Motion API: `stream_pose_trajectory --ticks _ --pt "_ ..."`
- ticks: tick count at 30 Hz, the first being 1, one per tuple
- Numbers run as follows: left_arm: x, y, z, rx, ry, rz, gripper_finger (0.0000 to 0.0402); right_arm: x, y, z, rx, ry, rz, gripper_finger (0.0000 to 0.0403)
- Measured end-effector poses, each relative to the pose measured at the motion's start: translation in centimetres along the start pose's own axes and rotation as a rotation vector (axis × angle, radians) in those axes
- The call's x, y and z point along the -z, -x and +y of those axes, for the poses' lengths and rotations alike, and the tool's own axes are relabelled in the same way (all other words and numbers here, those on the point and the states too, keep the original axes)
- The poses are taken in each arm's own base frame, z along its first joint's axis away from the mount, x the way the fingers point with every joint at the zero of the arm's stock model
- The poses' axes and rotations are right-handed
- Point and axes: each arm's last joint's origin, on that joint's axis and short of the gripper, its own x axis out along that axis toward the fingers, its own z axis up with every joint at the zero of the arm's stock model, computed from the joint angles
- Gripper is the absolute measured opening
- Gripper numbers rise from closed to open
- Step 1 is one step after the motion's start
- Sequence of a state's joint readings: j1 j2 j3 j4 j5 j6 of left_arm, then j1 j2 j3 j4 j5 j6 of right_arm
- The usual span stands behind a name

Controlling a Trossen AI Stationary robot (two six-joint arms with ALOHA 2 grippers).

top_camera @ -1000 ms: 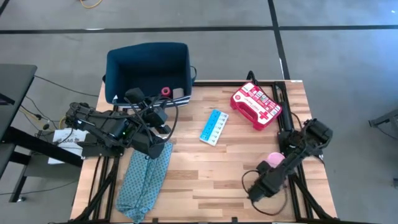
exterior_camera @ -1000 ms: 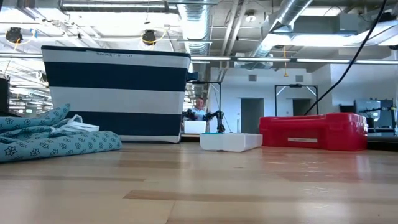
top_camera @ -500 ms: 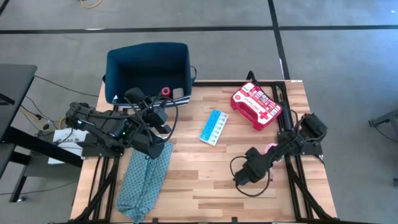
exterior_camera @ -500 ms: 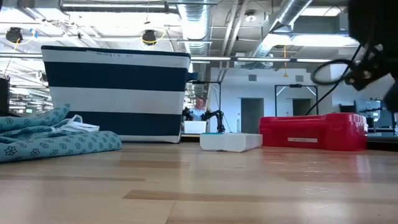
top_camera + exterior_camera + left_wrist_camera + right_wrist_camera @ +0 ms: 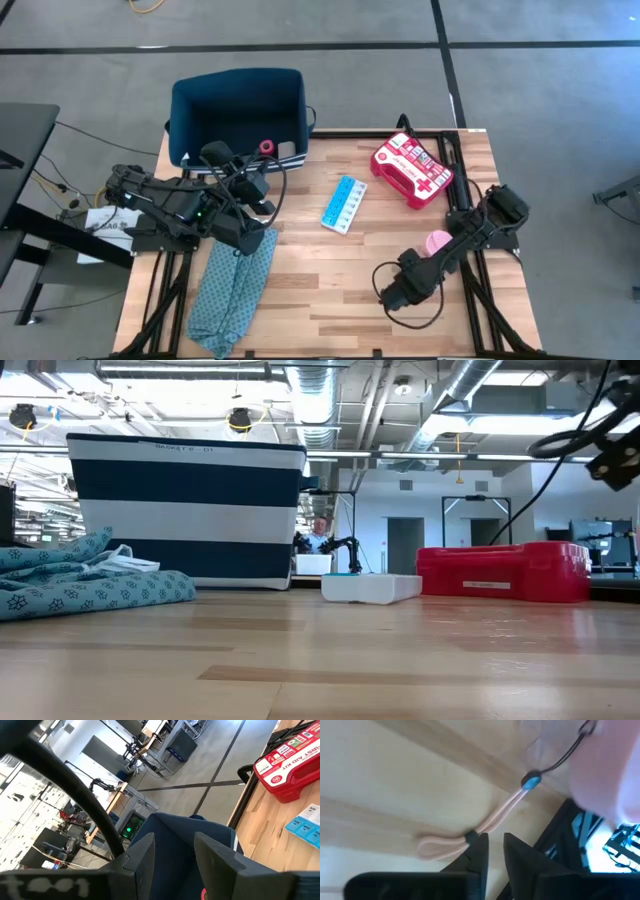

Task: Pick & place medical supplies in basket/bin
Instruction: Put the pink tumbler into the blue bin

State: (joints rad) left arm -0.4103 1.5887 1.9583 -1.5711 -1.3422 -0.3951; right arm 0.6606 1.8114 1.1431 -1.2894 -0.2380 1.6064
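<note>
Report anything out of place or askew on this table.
The teal cloth lies crumpled, hanging over the table's near-left edge. A loose pink cord loop lies on the wood by the right gripper. Nothing spilled or damaged.

A robotics lab or workshop is showing here. Exposed ducts point(image 5: 470, 390) and pipes are running across the open ceiling, above a grey concrete floor point(image 5: 520, 90). More robot arms point(image 5: 340, 548) are standing on far benches, where a person point(image 5: 320, 532) is sitting.

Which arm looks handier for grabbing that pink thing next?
The right. Its gripper hovers over the table's right side near the pink item, while the left gripper waits by the blue bin.
</note>
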Motion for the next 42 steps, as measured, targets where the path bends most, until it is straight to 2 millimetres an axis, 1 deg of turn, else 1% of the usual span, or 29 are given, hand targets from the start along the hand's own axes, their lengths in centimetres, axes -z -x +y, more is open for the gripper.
stream_pose_trajectory --ticks 6,14,17,19,24,27,30,36,42 --pt "0.0 0.0 0.0 0.000 0.005 0.000 0.0130 1.9 -0.5 0.5 -0.057 -0.047 -0.014 0.0089" --pt "0.0 0.0 0.0 0.001 0.010 0.000 0.0130 4.8 -1.6 0.2 -0.049 -0.329 -0.053 0.0116" --pt "0.0 0.0 0.0 0.001 0.018 0.000 0.0130 5.6 -1.9 0.4 -0.090 -0.409 -0.067 0.0127" --pt "0.0 0.0 0.0 0.001 0.019 0.000 0.0130 6.0 -2.1 0.3 -0.115 -0.459 -0.119 0.0134" --pt "0.0 0.0 0.0 0.001 0.019 0.000 0.0130 5.5 -3.7 0.6 -0.068 -0.492 -0.218 0.0149" --pt "0.0 0.0 0.0 0.001 0.019 0.000 0.0130 5.2 -5.0 1.0 -0.043 -0.500 -0.228 0.0156" --pt "0.0 0.0 0.0 0.002 0.019 0.001 0.0130 5.1 -5.3 1.1 -0.042 -0.520 -0.239 0.0161" --pt "0.0 -0.5 0.1 -0.008 0.024 0.017 0.0130 5.0 -5.3 0.9 -0.029 -0.539 -0.262 0.0163" --pt "0.1 -1.6 0.5 -0.025 0.033 0.055 0.0130 4.1 -6.5 -0.3 0.001 -0.526 -0.443 0.0151"
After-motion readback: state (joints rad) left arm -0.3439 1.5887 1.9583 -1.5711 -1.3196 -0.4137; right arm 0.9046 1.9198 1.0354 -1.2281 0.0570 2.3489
